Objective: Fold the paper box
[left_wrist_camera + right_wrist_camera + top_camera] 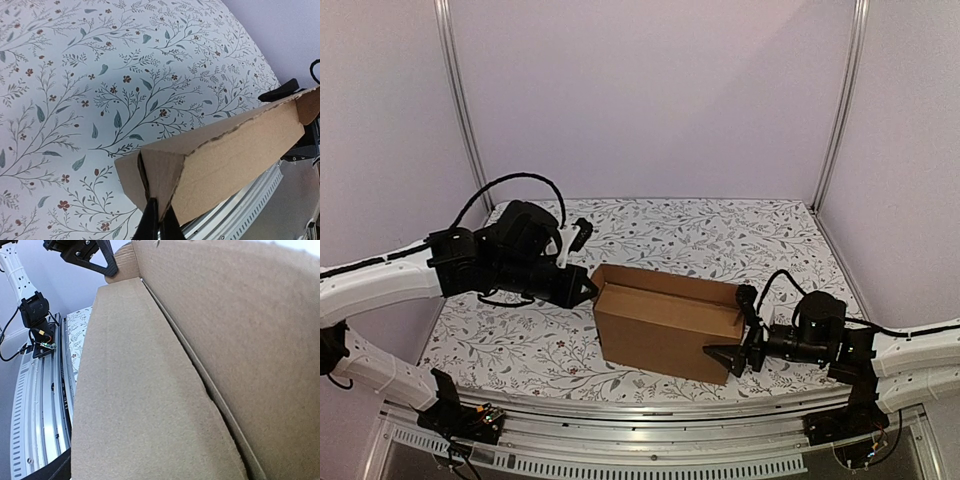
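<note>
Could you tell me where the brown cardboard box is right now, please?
In the top view, the brown corrugated cardboard box sits mid-table on the floral cloth, between the left gripper at its left end and the right gripper at its right end.

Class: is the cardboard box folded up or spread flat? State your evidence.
Folded up but not closed: in the overhead view the paper box has upright walls, one top flap folded down over the opening and the back flap still standing up.

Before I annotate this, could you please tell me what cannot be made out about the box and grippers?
Floor of the paper box: top view, hidden under its folded-down top flap.
Fingers of the right gripper: right wrist view, cardboard fills the frame.
Grip of the left gripper: left wrist view, bottom edge cuts the shut fingers; pinched cardboard unclear.
</note>
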### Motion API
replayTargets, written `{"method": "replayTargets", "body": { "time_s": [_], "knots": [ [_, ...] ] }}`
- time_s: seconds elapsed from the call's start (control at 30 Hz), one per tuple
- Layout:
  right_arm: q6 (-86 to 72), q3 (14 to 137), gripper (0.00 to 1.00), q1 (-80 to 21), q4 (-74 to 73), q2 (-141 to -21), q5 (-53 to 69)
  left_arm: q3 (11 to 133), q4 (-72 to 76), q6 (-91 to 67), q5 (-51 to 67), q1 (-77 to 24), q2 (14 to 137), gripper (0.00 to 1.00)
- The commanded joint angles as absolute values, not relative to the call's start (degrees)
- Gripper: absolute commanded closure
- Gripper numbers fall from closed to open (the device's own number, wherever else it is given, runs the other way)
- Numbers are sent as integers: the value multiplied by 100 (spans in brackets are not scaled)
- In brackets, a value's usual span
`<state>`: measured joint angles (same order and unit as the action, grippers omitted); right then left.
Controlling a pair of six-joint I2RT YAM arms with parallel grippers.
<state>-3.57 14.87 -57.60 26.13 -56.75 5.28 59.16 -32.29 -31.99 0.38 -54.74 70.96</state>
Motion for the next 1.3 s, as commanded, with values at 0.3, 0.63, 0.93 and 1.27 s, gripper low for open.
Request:
{"method": "replayTargets", "body": {
  "time_s": [0.3, 0.63, 0.93, 1.27],
  "knots": [
    [-171, 1270, 4, -6017, 2710, -5613, 34, 6080, -3856, -3828, 142, -5752, 7501, 100],
    [-62, 1168, 5, -6157, 2709, -5359, -376, 6152, -3966, -4177, -235, -5988, 7711, 100],
    [113, 1096, 8, -6473, 2749, -5216, -683, 6179, -4150, -4501, -606, -6157, 7795, 100],
    [224, 1146, 8, -6867, 3053, -5584, -1151, 6190, -4153, -4509, -733, -6419, 7963, 100]
  ]
}}
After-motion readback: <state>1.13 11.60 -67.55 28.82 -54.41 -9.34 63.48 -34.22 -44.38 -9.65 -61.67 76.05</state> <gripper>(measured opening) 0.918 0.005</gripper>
